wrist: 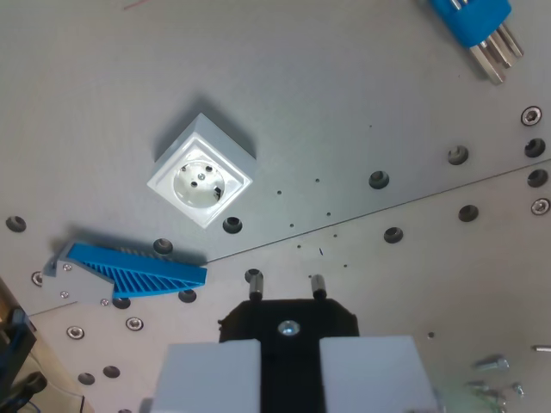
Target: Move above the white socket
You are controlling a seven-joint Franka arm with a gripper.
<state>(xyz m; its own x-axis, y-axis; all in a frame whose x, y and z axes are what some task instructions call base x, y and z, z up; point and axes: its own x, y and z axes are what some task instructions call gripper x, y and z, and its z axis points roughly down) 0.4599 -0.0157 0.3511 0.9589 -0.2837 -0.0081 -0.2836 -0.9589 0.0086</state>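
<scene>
Below, one white socket [201, 171] sits on the grey bench [344, 86], left of centre. One blue plug [472, 19] lies at the top right edge. Two pale fingers [215, 374] pinch a black two-pin plug.

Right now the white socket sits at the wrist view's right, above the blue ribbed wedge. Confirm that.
Not quite: the wrist view shows the white socket left of centre, not at the right. It does sit above the blue ribbed wedge.

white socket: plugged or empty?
Empty. The white socket shows its open round recess with bare contact holes; the blue plug lies apart.
</scene>
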